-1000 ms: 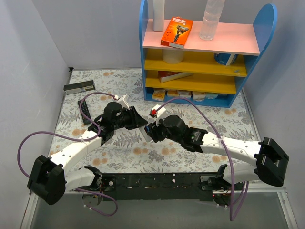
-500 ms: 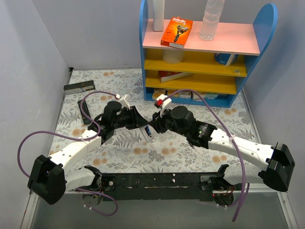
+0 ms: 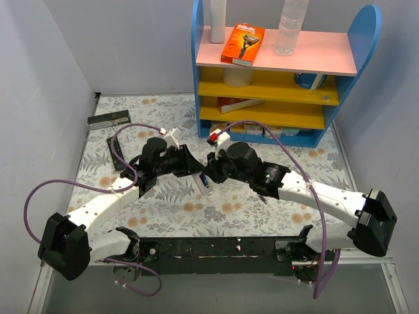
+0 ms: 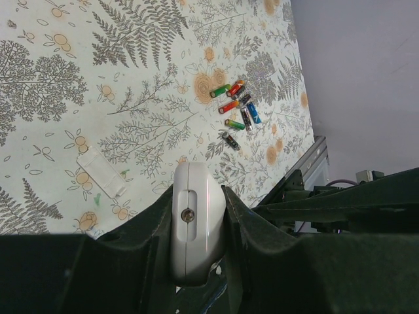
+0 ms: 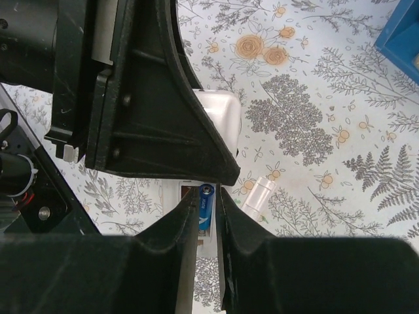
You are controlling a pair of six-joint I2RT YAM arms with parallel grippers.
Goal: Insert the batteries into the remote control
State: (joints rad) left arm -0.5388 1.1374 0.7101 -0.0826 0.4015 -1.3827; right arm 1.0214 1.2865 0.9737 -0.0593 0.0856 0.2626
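My left gripper (image 3: 195,171) is shut on the white remote control (image 4: 196,226), holding it above the table; the remote also shows in the top view (image 3: 203,184). My right gripper (image 5: 205,196) is closing, with nothing in it, by a blue battery (image 5: 205,205) that sits in the remote's open compartment (image 5: 188,196), right under the left gripper's finger. Several loose batteries (image 4: 236,108) with red, green, blue and black wrappers lie on the cloth near the table's front edge. The white back cover (image 4: 101,172) lies flat on the cloth and also shows in the right wrist view (image 5: 256,193).
A black remote (image 3: 118,154) and a long dark box (image 3: 109,120) lie at the back left. A blue shelf unit (image 3: 366,39) with a razor box (image 3: 242,44) and a bottle (image 3: 290,26) stands at the back right. The two arms meet mid-table.
My right arm has moved up a little and turned slightly. My left gripper has held the remote almost still.
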